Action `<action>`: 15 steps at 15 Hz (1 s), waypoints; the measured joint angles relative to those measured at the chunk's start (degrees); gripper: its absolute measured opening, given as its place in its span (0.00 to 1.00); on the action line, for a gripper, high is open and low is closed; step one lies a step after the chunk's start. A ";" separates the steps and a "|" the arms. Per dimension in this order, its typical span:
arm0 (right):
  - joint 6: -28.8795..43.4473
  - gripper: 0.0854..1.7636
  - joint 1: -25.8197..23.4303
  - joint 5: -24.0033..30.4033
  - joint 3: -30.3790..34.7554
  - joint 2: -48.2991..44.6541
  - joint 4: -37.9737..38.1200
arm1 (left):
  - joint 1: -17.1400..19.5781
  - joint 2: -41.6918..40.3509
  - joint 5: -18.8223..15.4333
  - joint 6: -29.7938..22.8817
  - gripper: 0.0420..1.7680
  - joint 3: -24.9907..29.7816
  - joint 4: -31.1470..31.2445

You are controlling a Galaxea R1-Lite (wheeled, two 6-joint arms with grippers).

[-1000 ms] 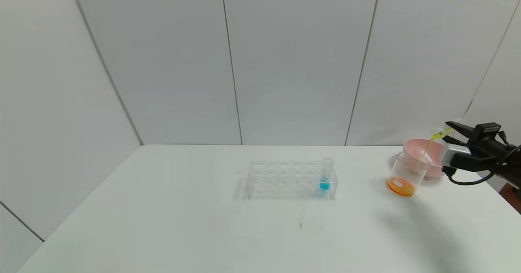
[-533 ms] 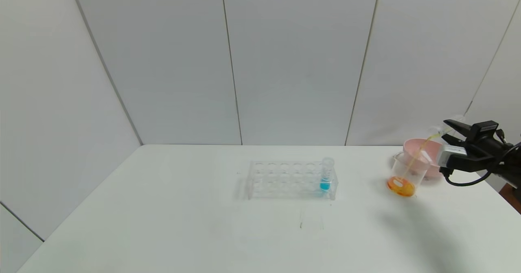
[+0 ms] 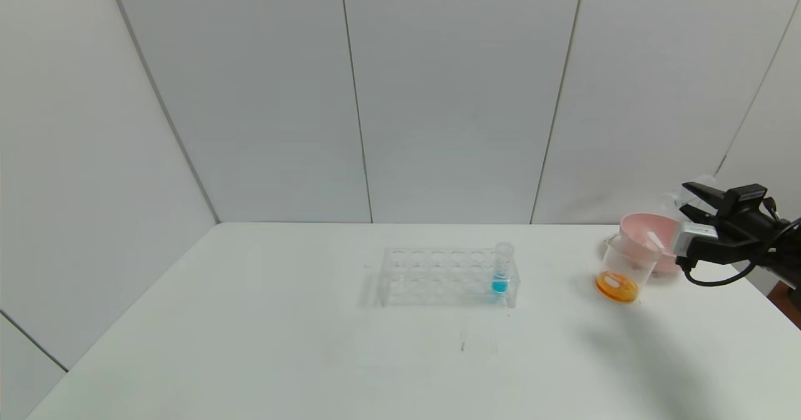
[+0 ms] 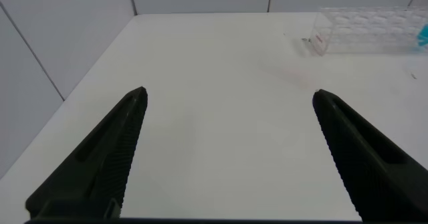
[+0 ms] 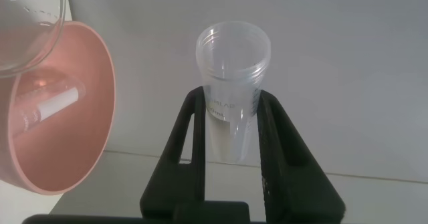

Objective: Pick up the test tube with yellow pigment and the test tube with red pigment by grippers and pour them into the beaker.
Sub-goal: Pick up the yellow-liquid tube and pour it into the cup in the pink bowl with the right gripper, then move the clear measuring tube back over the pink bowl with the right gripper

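In the head view, the black right gripper hangs to the right of the small clear plastic beaker, which holds orange liquid. In the left wrist view, the left gripper is spread wide over the white table. In the right wrist view, the fingers clamp the slim clear test tube with yellow pigment, tipped and apparently drained, beside the pink round bowl holding another tube. Pouring looks finished.

We see our left gripper with fingers spread wide over the white table; a clear tube rack sits upper right.
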 joint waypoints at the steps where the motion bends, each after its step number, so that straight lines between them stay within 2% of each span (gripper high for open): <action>1: 0.65 0.27 0.00 -1.06 0.00 -0.04 0.13 | 0.00 0.00 0.00 0.00 1.00 0.00 0.00; 2: 1.85 0.27 0.06 -2.46 -0.50 -0.11 0.68 | 0.00 0.00 0.00 0.00 1.00 0.00 0.00; 4: 10.84 0.27 0.74 -4.90 -3.60 -0.39 4.88 | 0.00 0.00 0.00 0.00 1.00 0.00 0.00; 6: 26.43 0.27 1.71 -8.57 -8.77 -0.56 11.42 | 0.00 0.00 0.00 0.00 1.00 0.00 0.00; 9: 54.32 0.27 2.62 -12.86 -14.84 -0.63 20.61 | 0.00 0.00 0.00 0.00 1.00 0.00 0.00; 12: 81.24 0.27 2.89 -13.90 -16.60 -0.17 24.92 | 0.00 0.00 0.00 0.00 1.00 0.00 0.00; 13: 87.00 0.27 2.71 -14.07 -16.65 0.24 25.41 | 0.00 0.00 0.00 0.00 1.00 0.00 0.00; 15: 92.59 0.27 1.57 -14.37 -16.47 1.62 25.81 | 0.00 0.00 0.00 0.00 1.00 0.00 0.00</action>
